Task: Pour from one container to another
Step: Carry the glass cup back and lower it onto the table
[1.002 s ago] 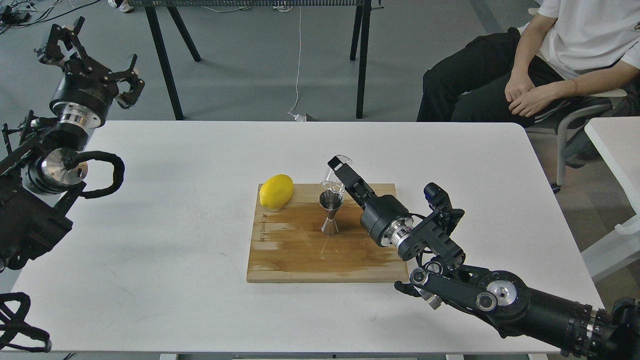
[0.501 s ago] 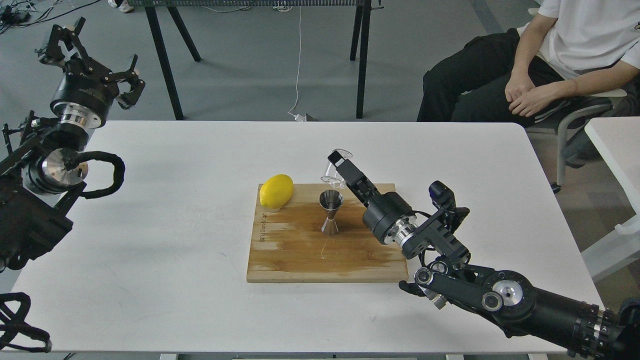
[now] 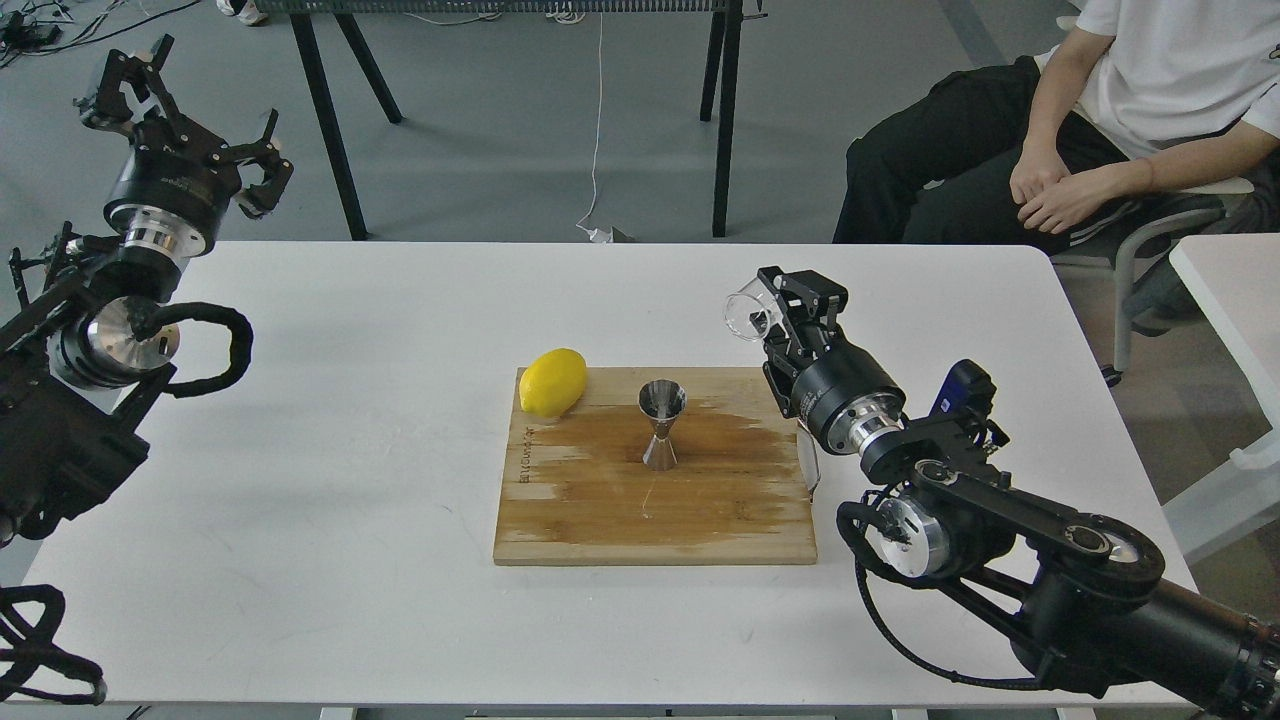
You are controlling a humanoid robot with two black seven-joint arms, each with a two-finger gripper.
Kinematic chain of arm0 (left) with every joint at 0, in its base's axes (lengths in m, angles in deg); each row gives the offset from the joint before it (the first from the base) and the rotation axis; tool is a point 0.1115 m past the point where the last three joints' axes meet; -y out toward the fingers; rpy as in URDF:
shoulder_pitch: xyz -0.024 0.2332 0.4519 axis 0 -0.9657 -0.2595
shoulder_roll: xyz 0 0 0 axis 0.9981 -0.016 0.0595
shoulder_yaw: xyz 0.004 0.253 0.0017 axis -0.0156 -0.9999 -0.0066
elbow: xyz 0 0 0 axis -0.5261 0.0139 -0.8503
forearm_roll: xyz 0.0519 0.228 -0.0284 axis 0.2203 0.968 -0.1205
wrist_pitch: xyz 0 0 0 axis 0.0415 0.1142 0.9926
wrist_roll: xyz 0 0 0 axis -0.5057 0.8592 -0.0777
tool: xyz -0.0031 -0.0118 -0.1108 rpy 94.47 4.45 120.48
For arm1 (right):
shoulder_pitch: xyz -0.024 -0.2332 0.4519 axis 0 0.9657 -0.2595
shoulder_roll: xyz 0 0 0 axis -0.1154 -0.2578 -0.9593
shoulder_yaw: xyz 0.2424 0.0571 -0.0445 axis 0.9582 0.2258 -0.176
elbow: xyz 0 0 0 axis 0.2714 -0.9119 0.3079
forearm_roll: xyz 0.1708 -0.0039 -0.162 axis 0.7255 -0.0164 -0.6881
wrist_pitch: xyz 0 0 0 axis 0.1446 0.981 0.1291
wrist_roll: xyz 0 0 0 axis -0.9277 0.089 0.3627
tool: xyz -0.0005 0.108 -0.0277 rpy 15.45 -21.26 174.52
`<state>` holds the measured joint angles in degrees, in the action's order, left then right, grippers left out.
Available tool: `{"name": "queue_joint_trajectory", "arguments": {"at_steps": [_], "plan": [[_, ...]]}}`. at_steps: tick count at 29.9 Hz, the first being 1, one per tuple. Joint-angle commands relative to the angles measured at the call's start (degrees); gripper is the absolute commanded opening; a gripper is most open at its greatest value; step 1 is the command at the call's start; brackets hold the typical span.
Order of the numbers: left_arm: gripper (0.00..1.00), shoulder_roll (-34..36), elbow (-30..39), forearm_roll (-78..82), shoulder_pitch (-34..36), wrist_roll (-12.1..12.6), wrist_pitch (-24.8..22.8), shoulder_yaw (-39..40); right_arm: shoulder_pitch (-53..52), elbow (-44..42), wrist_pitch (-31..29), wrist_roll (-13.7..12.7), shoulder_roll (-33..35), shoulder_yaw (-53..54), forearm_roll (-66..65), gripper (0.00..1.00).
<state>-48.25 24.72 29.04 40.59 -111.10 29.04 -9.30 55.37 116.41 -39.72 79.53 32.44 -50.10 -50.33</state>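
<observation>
The steel hourglass jigger (image 3: 661, 424) stands upright in the middle of the wooden cutting board (image 3: 600, 510). My right gripper (image 3: 785, 305) is shut on the small clear cup (image 3: 748, 312), holding it in the air off the board's far right corner. The cup lies tilted on its side, its rim facing left. A clear gap separates the cup from the jigger, which is lower and to the left. My left gripper (image 3: 185, 105) is raised beyond the table's far left corner, fingers spread open and holding nothing.
A yellow lemon (image 3: 552, 381) rests on the board's far left corner. The board lies on a white table (image 3: 330, 420). A seated person (image 3: 1080, 130) is beyond the table's far right edge. Black legs of another table (image 3: 330, 130) stand behind.
My right gripper has swung right and up with the clear cup, away from above the jigger. The left arm has barely moved.
</observation>
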Motion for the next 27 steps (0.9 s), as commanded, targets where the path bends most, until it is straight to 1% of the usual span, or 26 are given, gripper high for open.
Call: {"name": "queue_joint_trajectory", "arguments": {"at_steps": [1, 3, 5, 7, 9, 11, 14, 17, 20, 22, 25, 27], "plan": [[1.0, 0.3, 0.9, 0.0, 0.0, 0.0, 0.2, 0.0, 4.3, -0.8, -4.0, -1.5, 0.2, 9.1, 11.2, 0.33], [1.0, 0.0, 0.9, 0.0, 0.0, -0.1, 0.2, 0.0, 6.8, -1.9, -5.9, -3.4, 0.1, 15.2, 17.0, 0.33], [1.0, -0.6, 0.9, 0.0, -0.1, -0.1, 0.2, 0.0, 9.4, -2.2, -5.9, -4.5, -0.5, 20.3, 21.7, 0.33], [1.0, -1.1, 0.9, 0.0, 0.0, -0.1, 0.9, -0.1, 12.0, -2.1, -5.9, -4.5, -1.0, 24.0, 24.6, 0.33], [1.0, -2.4, 1.0, 0.0, 0.0, -0.5, 1.5, -0.4, 13.1, -2.1, -6.0, -4.8, -2.9, 26.6, 25.9, 0.34], [1.0, -2.7, 0.9, 0.0, 0.1, -0.7, 1.7, -0.4, 14.1, -2.4, -6.5, -5.6, -5.0, 29.5, 27.8, 0.34], [1.0, -2.9, 0.9, 0.0, 0.3, -0.7, 2.3, -0.3, 17.8, -3.7, -8.0, -9.1, -6.1, 35.7, 31.8, 0.35], [1.0, -3.2, 0.9, 0.0, 0.4, -0.7, 2.3, -0.3, 19.9, -6.5, -12.8, -10.7, -8.0, 37.5, 32.3, 0.35], [1.0, -3.9, 0.9, 0.0, 0.5, -0.7, 2.3, -0.3, 20.6, -10.3, -16.0, -13.1, -8.4, 38.1, 32.7, 0.35], [1.0, -4.0, 0.9, 0.0, 0.4, -0.7, 2.3, -0.4, 20.6, -13.1, -18.0, -13.8, -8.4, 38.5, 32.8, 0.35], [1.0, -4.1, 0.9, 0.0, 0.4, -0.7, 2.3, -0.4, 20.6, -15.9, -19.5, -14.7, -8.5, 40.3, 33.9, 0.35], [1.0, -4.1, 0.9, 0.0, 0.4, -0.7, 2.3, -0.4, 20.4, -18.3, -20.1, -15.7, -8.6, 41.3, 34.8, 0.35]]}}
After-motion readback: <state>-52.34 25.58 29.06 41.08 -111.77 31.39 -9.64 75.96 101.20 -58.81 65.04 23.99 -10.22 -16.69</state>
